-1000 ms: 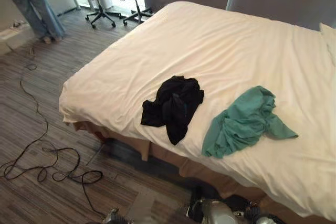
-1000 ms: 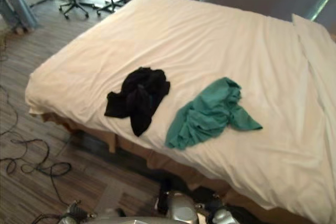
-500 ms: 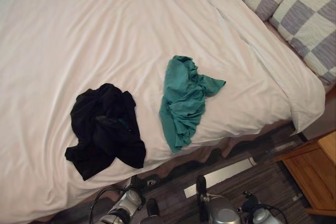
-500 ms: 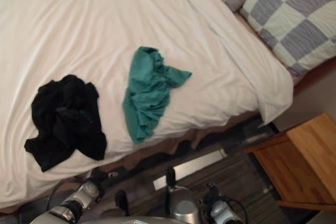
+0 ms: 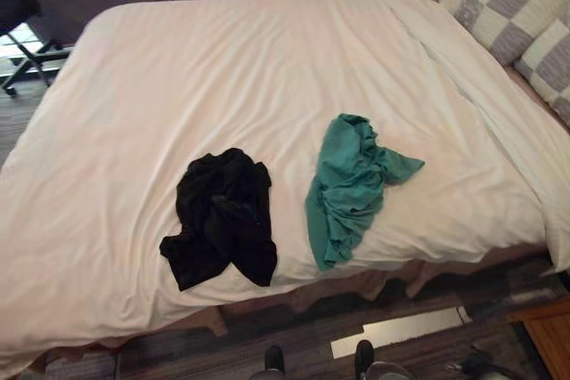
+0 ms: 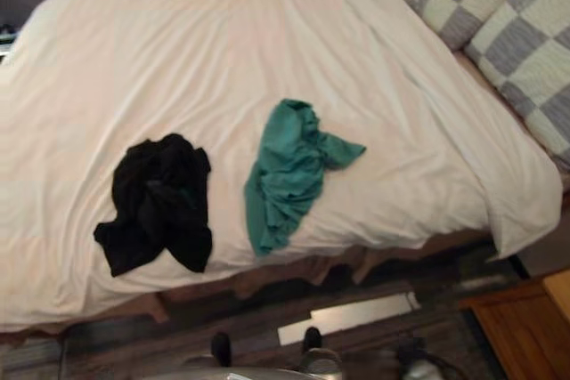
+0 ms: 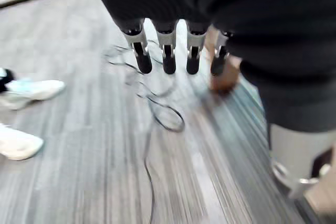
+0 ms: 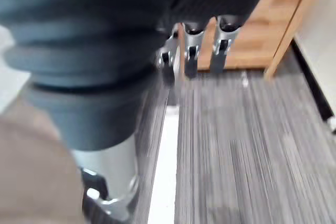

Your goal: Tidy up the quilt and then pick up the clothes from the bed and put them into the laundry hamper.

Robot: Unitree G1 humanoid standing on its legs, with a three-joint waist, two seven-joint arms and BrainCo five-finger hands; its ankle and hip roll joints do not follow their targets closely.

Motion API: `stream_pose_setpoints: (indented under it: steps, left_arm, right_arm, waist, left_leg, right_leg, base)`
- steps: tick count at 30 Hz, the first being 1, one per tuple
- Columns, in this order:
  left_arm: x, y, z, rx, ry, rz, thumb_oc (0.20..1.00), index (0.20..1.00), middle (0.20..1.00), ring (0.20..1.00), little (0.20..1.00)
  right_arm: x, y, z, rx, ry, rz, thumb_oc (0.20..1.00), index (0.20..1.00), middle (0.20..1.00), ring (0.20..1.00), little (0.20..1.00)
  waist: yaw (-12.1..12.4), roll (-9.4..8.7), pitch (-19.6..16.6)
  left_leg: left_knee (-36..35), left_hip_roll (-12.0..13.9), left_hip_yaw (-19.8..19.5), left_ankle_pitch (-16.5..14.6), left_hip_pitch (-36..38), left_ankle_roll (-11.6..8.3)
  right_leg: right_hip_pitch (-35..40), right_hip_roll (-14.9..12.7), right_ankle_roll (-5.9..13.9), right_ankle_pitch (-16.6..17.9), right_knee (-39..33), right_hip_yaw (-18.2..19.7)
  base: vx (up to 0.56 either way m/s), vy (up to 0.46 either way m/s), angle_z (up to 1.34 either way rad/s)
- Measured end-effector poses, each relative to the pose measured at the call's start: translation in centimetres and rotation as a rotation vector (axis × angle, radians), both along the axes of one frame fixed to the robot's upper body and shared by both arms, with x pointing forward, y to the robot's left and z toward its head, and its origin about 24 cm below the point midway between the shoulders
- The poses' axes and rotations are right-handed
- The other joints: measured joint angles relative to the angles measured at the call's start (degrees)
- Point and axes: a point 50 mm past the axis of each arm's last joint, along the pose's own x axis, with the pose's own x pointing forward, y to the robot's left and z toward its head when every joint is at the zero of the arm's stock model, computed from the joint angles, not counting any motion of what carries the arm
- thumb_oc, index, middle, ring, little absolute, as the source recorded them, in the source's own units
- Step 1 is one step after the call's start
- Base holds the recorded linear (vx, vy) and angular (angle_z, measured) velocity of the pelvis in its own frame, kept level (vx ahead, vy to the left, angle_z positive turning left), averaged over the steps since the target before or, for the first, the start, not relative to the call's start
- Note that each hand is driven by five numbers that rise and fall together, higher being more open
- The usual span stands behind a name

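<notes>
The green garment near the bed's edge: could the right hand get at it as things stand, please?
Probably yes. The green garment lies uncovered on the quilt near the bed's front edge, apart from the black garment. The right hand hangs empty over the floor, fingers straight.

quilt (image 5: 267, 68): cream-white | black garment (image 5: 223, 215): black | teal garment (image 5: 352, 184): teal-green | pillows (image 6: 499, 24): grey-and-cream checks (large squares) | nightstand (image 6: 525, 331): orange-brown wood | floor (image 7: 94, 171): grey streaked planks

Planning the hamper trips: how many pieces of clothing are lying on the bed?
2. A black garment lies crumpled near the bed's front edge, and a green garment lies beside it, nearer the pillows. More folded inside either bundle can't be ruled out.
</notes>
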Motion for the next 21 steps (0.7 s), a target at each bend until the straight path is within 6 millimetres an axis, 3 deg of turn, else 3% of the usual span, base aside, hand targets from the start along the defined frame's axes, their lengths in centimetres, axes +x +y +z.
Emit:
stream_pose_setpoints:
  steps: [2, 3, 4, 5, 6, 7, 8, 9, 10, 12, 15, 16, 18, 21]
  left_arm:
    - [0.3, 1.9, 1.2, 0.062, -0.099, 0.067, 1.0, 1.0, 1.0, 1.0, 1.0]
    - [0.6, 3.8, 2.7, 0.156, -0.151, 0.041, 1.0, 1.0, 1.0, 1.0, 1.0]
    - [2.8, 4.9, 3.8, 0.189, -0.236, 0.029, 1.0, 1.0, 1.0, 1.0, 1.0]
    - [6.5, 6.1, 6.7, 0.251, -0.407, -0.075, 1.0, 1.0, 1.0, 1.0, 1.0]
    - [9.0, 6.7, 9.8, 0.327, -0.53, -0.215, 1.0, 1.0, 1.0, 1.0, 1.0]
    - [13.1, 7.4, 14.8, 0.479, -0.705, -0.407, 1.0, 1.0, 1.0, 1.0, 1.0]
    - [15.1, 7.7, 17.4, 0.55, -0.755, -0.495, 1.0, 1.0, 1.0, 1.0, 1.0]
    - [17.6, 7.3, 20.8, 0.64, -0.83, -0.628, 1.0, 1.0, 1.0, 1.0, 1.0]
    - [18.9, 6.5, 23.0, 0.689, -0.891, -0.7, 1.0, 1.0, 1.0, 1.0, 1.0]
    - [22.2, 2.9, 26.6, 0.741, -1.072, -0.88, 1.0, 1.0, 1.0, 1.0, 1.0]
    - [25.5, -1.4, 26.5, 0.65, -1.155, -1.021, 1.0, 1.0, 1.0, 1.0, 1.0]
    - [27.0, -3.5, 25.8, 0.609, -1.142, -1.093, 1.0, 1.0, 1.0, 1.0, 1.0]
    - [28.7, -6.4, 25.3, 0.561, -1.132, -1.197, 1.0, 1.0, 1.0, 1.0, 1.0]
    - [31.0, -8.8, 24.6, 0.535, -1.099, -1.237, 1.0, 1.0, 1.0, 1.0, 1.0]
  right_arm:
    - [0.7, -1.9, 2.8, -0.066, -0.128, 0.037, 1.0, 1.0, 1.0, 1.0, 1.0]
    - [2.0, -3.4, 5.0, -0.157, -0.212, 0.086, 1.0, 1.0, 1.0, 1.0, 1.0]
    - [2.9, -3.9, 6.1, -0.181, -0.241, 0.116, 1.0, 1.0, 1.0, 1.0, 1.0]
    - [4.0, -4.5, 9.1, -0.257, -0.281, 0.265, 1.0, 1.0, 1.0, 1.0, 1.0]
    - [4.5, -5.0, 11.2, -0.341, -0.283, 0.402, 1.0, 1.0, 1.0, 1.0, 1.0]
    - [6.3, -5.7, 14.2, -0.456, -0.357, 0.489, 1.0, 1.0, 1.0, 1.0, 1.0]
    - [7.5, -5.8, 15.3, -0.494, -0.387, 0.513, 1.0, 1.0, 1.0, 1.0, 1.0]
    - [9.2, -5.3, 16.9, -0.536, -0.44, 0.581, 1.0, 1.0, 1.0, 1.0, 1.0]
    - [10.4, -4.4, 17.8, -0.56, -0.48, 0.635, 1.0, 1.0, 1.0, 1.0, 1.0]
    - [13.2, -1.7, 19.2, -0.575, -0.573, 0.769, 1.0, 1.0, 1.0, 1.0, 1.0]
    - [16.0, 1.5, 19.5, -0.537, -0.621, 0.893, 1.0, 1.0, 1.0, 1.0, 1.0]
    - [17.4, 3.5, 19.8, -0.518, -0.661, 0.952, 1.0, 1.0, 1.0, 1.0, 1.0]
    - [18.7, 6.3, 20.2, -0.478, -0.733, 1.012, 1.0, 1.0, 1.0, 1.0, 1.0]
    - [20.2, 9.3, 21.0, -0.439, -0.826, 1.059, 1.0, 1.0, 1.0, 1.0, 1.0]
  waist:
    - [0.26, 0.33, 0.19]
    - [-0.02, 0.21, -0.1]
    - [0.16, 0.23, -0.34]
    - [1.28, 0.51, -0.07]
    - [1.35, -0.04, 0.46]
    - [1.72, -0.54, 0.28]
    - [1.61, -0.49, 0.24]
    - [1.71, -1.24, -0.06]
    - [1.84, -0.81, 0.24]
    - [1.52, -0.73, 0.13]
    - [1.4, 0.49, 0.59]
    - [1.21, 0.91, 0.97]
    - [1.23, 0.76, 1.81]
    - [0.82, -0.23, 5.18]
  left_leg:
    - [0.0, -0.25, -0.34, 0.15, -0.26, 0.15]
    - [0.0, -0.38, -0.5, 0.3, -0.01, 0.24]
    - [0.0, -0.47, -1.11, 0.42, 0.01, 0.07]
    - [-0.01, -0.56, -1.58, 0.44, -0.31, -0.43]
    - [0.0, -0.64, -1.42, 0.47, -0.34, -0.36]
    - [0.0, -0.45, -1.32, 0.51, -0.68, -0.34]
    - [0.0, -0.35, -1.09, 0.51, -0.8, -0.35]
    - [0.0, -0.34, -1.11, 0.51, -0.95, -0.35]
    - [0.0, -0.47, -1.14, 0.51, -1.23, -0.36]
    - [0.0, -0.98, -1.18, 0.66, -1.09, -0.37]
    - [0.01, -1.26, -1.2, 1.75, -2.26, -0.47]
    - [0.09, -1.36, -0.97, 2.44, -2.93, 0.09]
    - [0.38, -1.35, -0.84, 3.67, -4.36, 0.29]
    - [0.42, -1.22, 0.26, 3.88, -4.88, 0.37]
  right_leg:
    - [-0.02, -0.27, 0.0, 0.02, 0.01, -0.42]
    - [0.44, -0.38, 0.09, 0.05, -0.01, -0.66]
    - [0.83, -0.39, 0.09, 0.04, -0.13, -0.93]
    - [1.02, -0.61, 0.11, 0.01, -0.32, -1.66]
    - [0.79, -0.71, 0.41, -0.16, -0.1, -1.67]
    - [0.99, -0.71, 0.49, -0.12, -0.04, -2.47]
    - [1.09, -0.73, 0.49, -0.12, -0.01, -2.77]
    - [0.95, -0.73, 0.65, -0.03, -0.01, -2.71]
    - [0.76, -0.86, 0.69, -0.02, -0.01, -2.7]
    - [0.77, -1.39, 0.93, 0.13, -0.31, -2.45]
    - [-0.33, -1.56, 1.16, 0.31, -0.28, -2.45]
    - [-1.52, -1.62, 1.13, 0.81, -0.25, -2.34]
    - [-2.83, -1.54, 0.93, 1.33, 0.01, -2.4]
    - [-4.11, -1.31, 0.66, 1.96, 0.02, -1.72]
  base:
    - [0.0, -0.006, 0.11]
    - [-0.01, -0.033, 0.18]
    - [-0.02, -0.039, 0.28]
    - [-0.01, -0.034, 0.21]
    - [-0.01, -0.013, 0.3]
    - [0.0, -0.009, 0.23]
    - [0.0, -0.003, 0.25]
    - [0.0, -0.001, 0.12]
    - [0.0, 0.0, 0.0]
    - [0.0, 0.0, 0.0]
    - [-0.05, 0.011, 0.01]
    - [-0.07, 0.013, 0.02]
    - [-0.11, 0.021, 0.0]
    - [-0.16, 0.026, -0.15]
